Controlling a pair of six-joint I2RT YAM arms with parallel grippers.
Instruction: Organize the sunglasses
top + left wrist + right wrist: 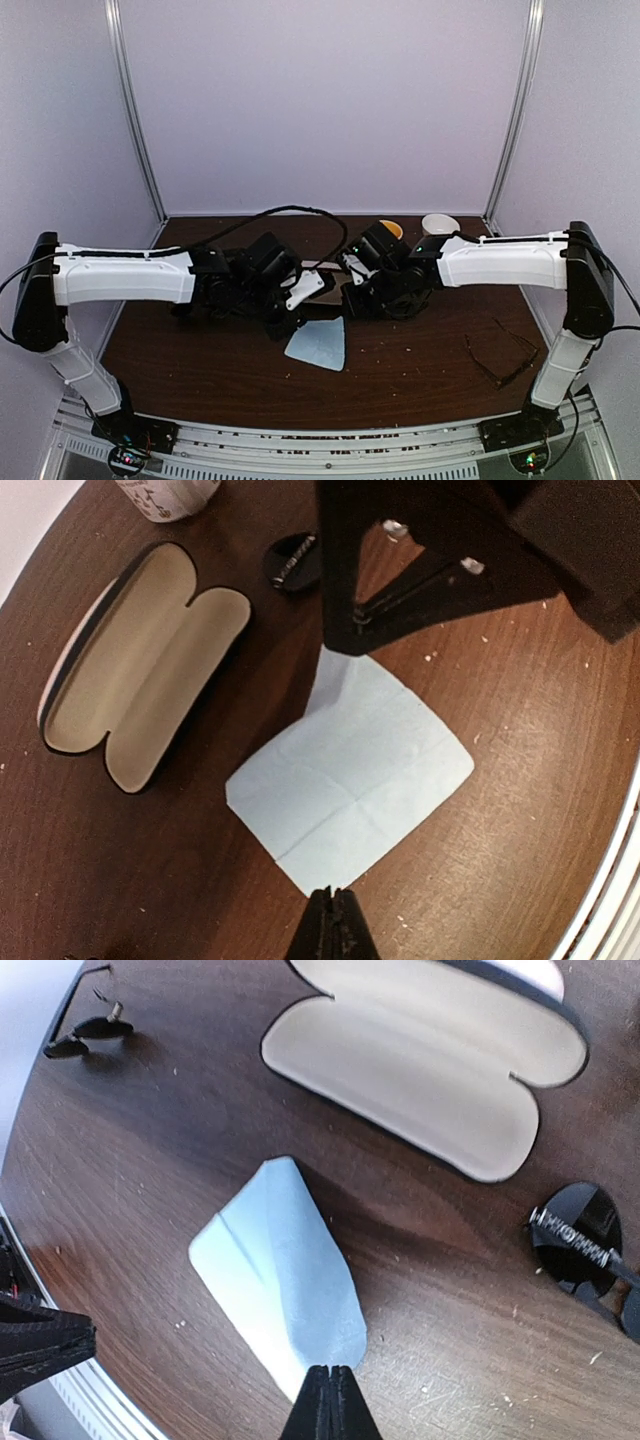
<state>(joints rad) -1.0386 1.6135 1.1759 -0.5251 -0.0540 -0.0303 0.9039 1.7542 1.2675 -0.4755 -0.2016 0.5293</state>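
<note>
Claws: left claw (330, 920) and right claw (328, 1400) both pinched shut, tips at opposite cloth (350, 780) corners; whether they grip it we cannot tell | sunglasses: dark pair (580, 1245) just beside open case (140, 705); thin pair (500, 355) lies diagonally far right, well apart, right claw nearer | writing: can (165, 492) label, we read nothing.

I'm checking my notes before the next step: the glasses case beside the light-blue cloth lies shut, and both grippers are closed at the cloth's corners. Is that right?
Not quite. The glasses case lies open with its beige lining facing up, as the left wrist view shows. The rest stands: it sits beside the light-blue cloth, and the left gripper and right gripper are closed at the cloth's corners.
</note>
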